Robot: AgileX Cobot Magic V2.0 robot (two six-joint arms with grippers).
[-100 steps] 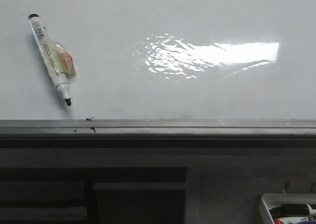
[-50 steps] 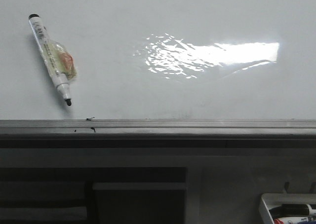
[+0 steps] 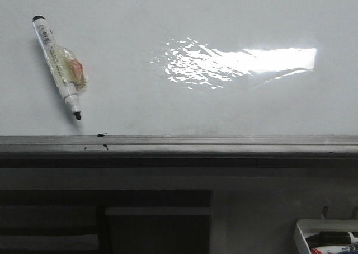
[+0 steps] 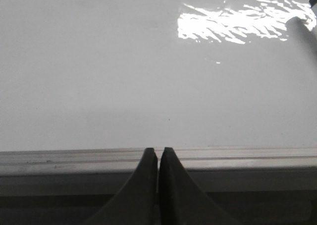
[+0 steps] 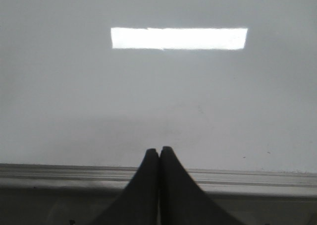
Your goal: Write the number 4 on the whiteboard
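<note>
No number 4 to be found anywhere on the whiteboard (image 3: 168,19): only bare glossy white, a wrinkled glare patch (image 3: 240,61) and a few tiny black specks (image 3: 102,134) just beside the grey rail (image 3: 224,145). Judged therefore as not yet begun.

On the left part of the board, a white marker pen (image 3: 57,66), flat on the surface, with a clear wrapping around its middle. Long axis slanted: black rear end toward the far side, bare black tip toward the rail and a little to the right. Well apart from the glare patch.

Left pincer (image 4: 158,158) closed tip to tip, with nothing between the fingers, just over the rail. Right pincer (image 5: 159,158) likewise closed and empty, also at the rail. Neither arm visible in the front view (so no exact placing along the rail). Probably nearer for the left arm, given the pen's place on the left side. For a grasp, likely need to open first, then to close across the slanted barrel and not along it.

Compared with the frames before: pen, glare and specks in the same places; nothing moved.
</note>
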